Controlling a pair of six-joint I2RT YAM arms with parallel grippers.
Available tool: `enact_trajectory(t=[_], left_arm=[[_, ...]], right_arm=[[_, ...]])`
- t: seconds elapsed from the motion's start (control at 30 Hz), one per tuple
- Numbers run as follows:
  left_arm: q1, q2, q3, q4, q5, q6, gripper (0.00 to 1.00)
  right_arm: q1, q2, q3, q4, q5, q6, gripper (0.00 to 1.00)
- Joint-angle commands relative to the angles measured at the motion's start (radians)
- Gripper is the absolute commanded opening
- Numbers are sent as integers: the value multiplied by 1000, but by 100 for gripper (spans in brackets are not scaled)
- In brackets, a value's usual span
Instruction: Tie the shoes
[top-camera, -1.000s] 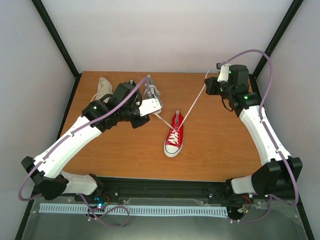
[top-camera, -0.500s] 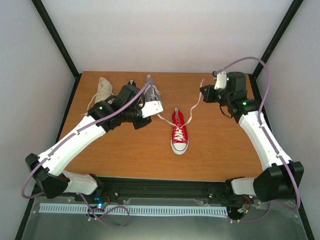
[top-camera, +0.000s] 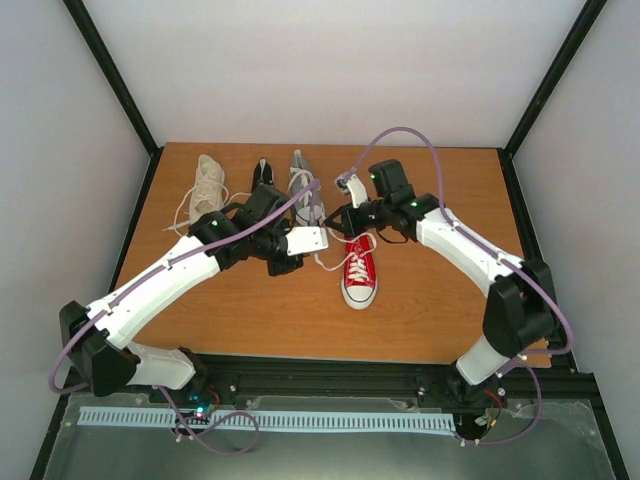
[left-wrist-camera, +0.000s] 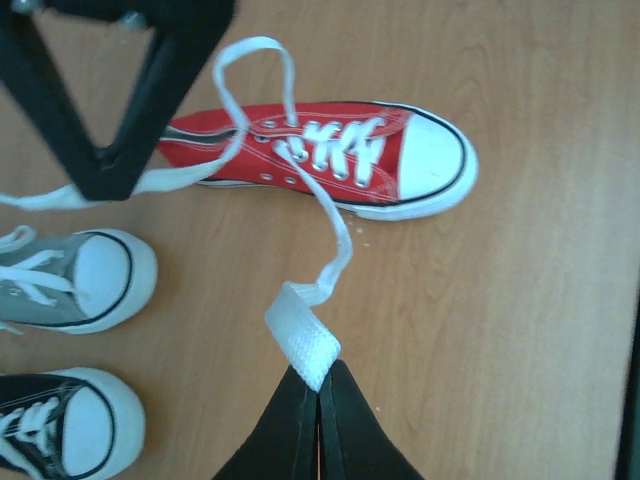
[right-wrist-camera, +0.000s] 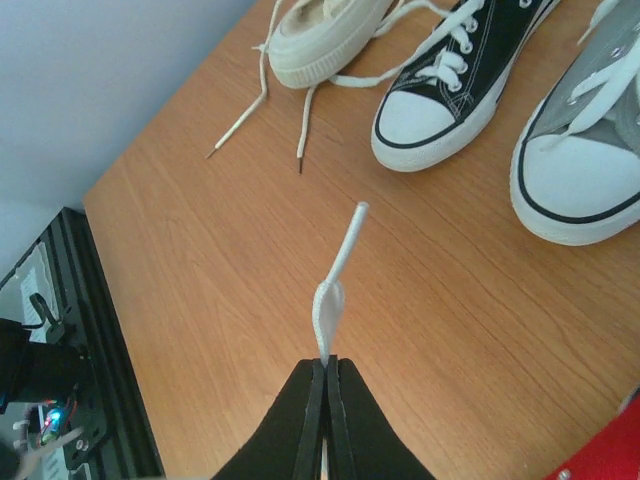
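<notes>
You're looking at the red shoe (top-camera: 359, 272) lying approx mid-table (top-camera: 440, 300), toe pointing twd the near edge, sole down. Its eyelets are laced but nothing is tied at the top. Your left end effector (left-wrist-camera: 320, 388) is clamping a folded lace loop (left-wrist-camera: 303, 340), fingers pressed together w/ only the flat white band sticking out btwn them. From there the lace is running slack across the wood up to the top eyelets. The left end effector is hanging just left of the shoe, on the side twd the left edge. Your right end effector (right-wrist-camera: 327, 372) is also pinched tight, gripping a lace tip (right-wrist-camera: 338, 280) that is standing up from the fingertips w/ a small bend in it. It's hovering just past the shoe's heel, on the far-edge side. In the overhead view the two end effectors are sitting near each other, and whether they're touching can't be told. The other three shoes are lined up along the far edge, twd the far-left corner, heels to the far edge and toes facing near: cream shoe (top-camera: 208, 182) outermost, then black shoe (top-camera: 263, 175), then grey shoe (top-camera: 303, 185) closest to the red one. The cream shoe's laces are trailing loose over the table.
</notes>
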Motion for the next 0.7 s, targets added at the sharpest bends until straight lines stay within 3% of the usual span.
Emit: enact_trajectory(t=[0.0, 0.13, 0.2, 0.33, 0.37, 0.53, 0.67], left_arm=[[6, -59, -30, -40, 114, 51, 1], [6, -50, -28, -44, 139, 53, 1], [6, -43, -18, -38, 136, 49, 1], [8, -22, 2, -12, 67, 20, 1], [8, -16, 6, -6, 49, 16, 1], [32, 24, 35, 34, -35, -25, 1], [88, 82, 87, 70, -28, -56, 1]], right_arm=[[46, 71, 59, 42, -50, -10, 3], [106, 134, 101, 7, -51, -40, 6], [109, 143, 100, 2, -61, -38, 13], [108, 110, 70, -20, -43, -66, 58], [105, 90, 61, -22, -36, -77, 62], [42, -41, -5, -4, -15, -102, 70], [-51, -144, -100, 67, -99, -129, 72]])
